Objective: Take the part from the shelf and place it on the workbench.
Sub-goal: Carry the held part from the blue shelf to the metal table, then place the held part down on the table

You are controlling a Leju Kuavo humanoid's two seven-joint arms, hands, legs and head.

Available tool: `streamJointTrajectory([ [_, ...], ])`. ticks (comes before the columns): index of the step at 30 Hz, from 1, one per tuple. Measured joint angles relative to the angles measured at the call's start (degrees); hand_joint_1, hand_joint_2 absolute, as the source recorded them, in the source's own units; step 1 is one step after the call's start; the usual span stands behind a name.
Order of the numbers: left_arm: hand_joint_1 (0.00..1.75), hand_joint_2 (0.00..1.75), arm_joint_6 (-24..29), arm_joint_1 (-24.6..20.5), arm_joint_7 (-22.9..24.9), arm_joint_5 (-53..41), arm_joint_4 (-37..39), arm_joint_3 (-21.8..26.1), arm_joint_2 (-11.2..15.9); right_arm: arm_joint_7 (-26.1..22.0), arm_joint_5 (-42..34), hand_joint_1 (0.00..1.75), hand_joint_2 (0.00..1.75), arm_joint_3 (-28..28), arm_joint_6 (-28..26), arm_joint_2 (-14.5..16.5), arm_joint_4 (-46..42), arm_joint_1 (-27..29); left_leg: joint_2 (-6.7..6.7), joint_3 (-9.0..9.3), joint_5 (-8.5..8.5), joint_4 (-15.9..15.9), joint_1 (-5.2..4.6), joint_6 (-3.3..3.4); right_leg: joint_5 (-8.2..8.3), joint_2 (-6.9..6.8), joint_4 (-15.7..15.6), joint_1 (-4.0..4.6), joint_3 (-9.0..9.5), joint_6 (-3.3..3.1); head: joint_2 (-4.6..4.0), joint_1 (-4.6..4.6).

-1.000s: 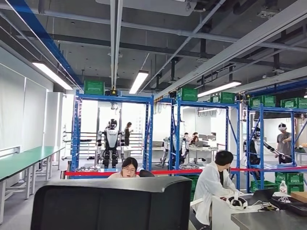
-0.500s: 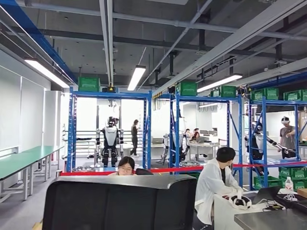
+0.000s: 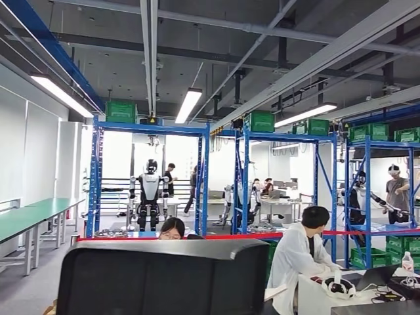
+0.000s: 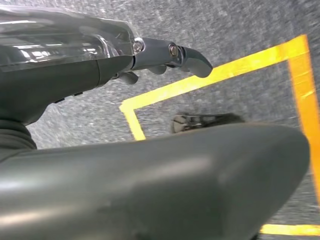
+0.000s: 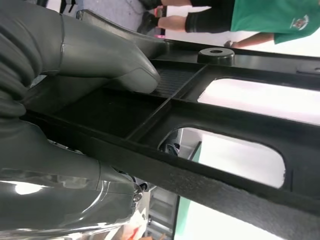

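Right hand [image 5: 75, 100] gripped the black part [image 5: 211, 120] as the view moved forward
Left hand [image 4: 113, 55] hung over yellow floor tape [image 4: 226, 70], fingers extended, holding nothing

Black part [image 3: 163, 279] and blue racks [image 3: 148, 177] block ahead.

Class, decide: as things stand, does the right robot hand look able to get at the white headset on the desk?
Probably not: the right robot hand grips the black part, and the headset lies well ahead on the desk.
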Motion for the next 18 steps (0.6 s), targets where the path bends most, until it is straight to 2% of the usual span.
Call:
streamJointTrajectory([
  [1,0.00,0.00,0.0,0.0,0.0,0.0,0.0,0.0,0.0,0.0,0.0,1.75,1.75,-0.1,0.0,0.0,0.0,0.0,0.01,0.77,-0.42,-0.3,0.08,0.20,-0.47,-0.11,3.4,-0.09,-2.21,0.26,0.00,0.00],
  [3,0.00,0.00,0.0,0.0,0.0,0.0,0.0,0.0,0.1,0.0,0.0,1.75,1.75,-0.1,0.0,0.0,0.0,0.0,-0.01,2.16,-1.45,-0.6,0.13,0.31,-3.62,-0.22,9.1,-0.27,-7.08,0.55,-0.01,-0.01],
  [4,0.00,0.00,0.0,0.0,0.0,0.0,0.0,0.0,0.1,0.0,0.0,1.75,1.75,-0.1,0.0,0.0,0.0,0.1,-0.04,2.89,-2.03,-0.6,0.13,0.30,-5.21,-0.23,10.1,-0.30,-8.83,0.60,-0.01,-0.01],
  [5,0.00,0.00,0.1,0.0,-0.1,0.0,0.0,0.0,0.0,0.0,0.0,1.75,1.75,-0.1,0.0,0.0,0.0,0.1,-0.09,3.71,-2.68,-0.6,0.13,0.28,-5.76,-0.24,9.6,-0.28,-9.83,0.55,-0.01,-0.01],
  [6,0.00,0.00,0.1,0.0,-0.2,0.0,0.0,0.0,0.0,0.0,0.0,1.75,1.75,-0.2,0.0,0.0,0.0,0.1,-0.15,4.61,-3.35,-0.6,0.14,0.23,-4.71,-0.24,7.6,-0.21,-10.12,0.40,-0.01,-0.02],
  [7,0.00,0.00,0.1,0.0,-0.3,0.0,0.0,-0.1,0.0,0.0,0.0,1.75,1.75,-0.2,0.0,-0.1,0.0,0.1,-0.21,5.55,-4.07,-0.6,0.15,0.10,-1.87,-0.25,4.4,-0.06,-9.92,0.14,-0.01,-0.02],
  [8,0.00,0.00,0.1,0.0,-0.4,0.0,0.0,-0.1,0.0,0.0,0.0,1.75,1.75,-0.2,0.0,-0.1,0.1,0.1,-0.25,6.38,-4.71,-0.7,0.18,-0.07,2.01,-0.22,1.0,0.18,-9.67,-0.19,-0.01,-0.02],
  [9,0.00,0.00,0.2,-0.1,-0.5,0.0,0.0,-0.1,-0.1,0.0,0.0,1.75,1.75,-0.2,0.0,-0.1,0.1,0.0,-0.32,6.89,-5.18,-0.8,0.22,-0.32,5.13,-0.22,-1.6,0.48,-9.50,-0.59,-0.01,-0.02],
  [10,0.00,0.00,0.2,-0.2,-0.6,0.0,0.0,-0.2,-0.2,0.1,0.0,1.75,1.75,-0.3,0.1,-0.1,0.1,0.0,-0.39,7.15,-5.51,-1.1,0.28,-0.63,7.51,-0.22,-3.3,0.73,-9.48,-1.01,0.01,-0.02],
  [11,0.00,0.00,0.2,-0.2,-0.6,0.0,0.0,-0.3,-0.2,0.1,0.0,1.75,1.75,-0.3,0.1,-0.1,0.1,0.0,-0.43,7.32,-5.54,-1.3,0.30,-0.92,8.43,-0.20,-4.1,0.97,-9.54,-1.41,0.02,-0.02],
  [13,0.00,0.00,0.3,-0.2,-0.7,0.0,0.0,-0.4,-0.2,0.1,0.0,1.75,1.75,-0.3,0.1,-0.1,0.1,-0.2,-0.42,7.94,-5.46,-1.8,0.30,-1.41,8.45,-0.24,-5.2,0.96,-8.74,-2.17,0.03,-0.02],
  [15,0.00,0.00,0.3,-0.3,-0.7,0.0,0.0,-0.5,-0.3,0.0,-0.1,1.75,1.75,-0.3,0.1,0.0,0.0,-0.4,-0.27,7.93,-6.20,-0.4,0.24,-1.63,8.37,-0.37,-6.5,0.65,-7.11,-2.65,0.02,-0.02],
  [16,0.00,0.00,0.3,-0.5,-0.7,0.0,0.0,-0.5,-0.3,0.0,-0.1,1.75,1.75,-0.3,0.1,0.0,0.0,-0.5,-0.21,6.82,-7.32,1.8,0.24,-1.75,8.28,-0.46,-7.0,0.49,-6.47,-2.80,0.02,-0.02],
  [18,0.00,0.00,0.3,-0.6,-0.7,-0.1,0.0,-0.6,-0.3,0.0,-0.1,1.75,1.75,-0.3,0.1,0.0,0.1,-0.7,-0.13,2.81,-10.16,8.5,0.28,-2.11,7.87,-0.55,-7.2,0.48,-5.87,-3.03,0.00,-0.02],
])
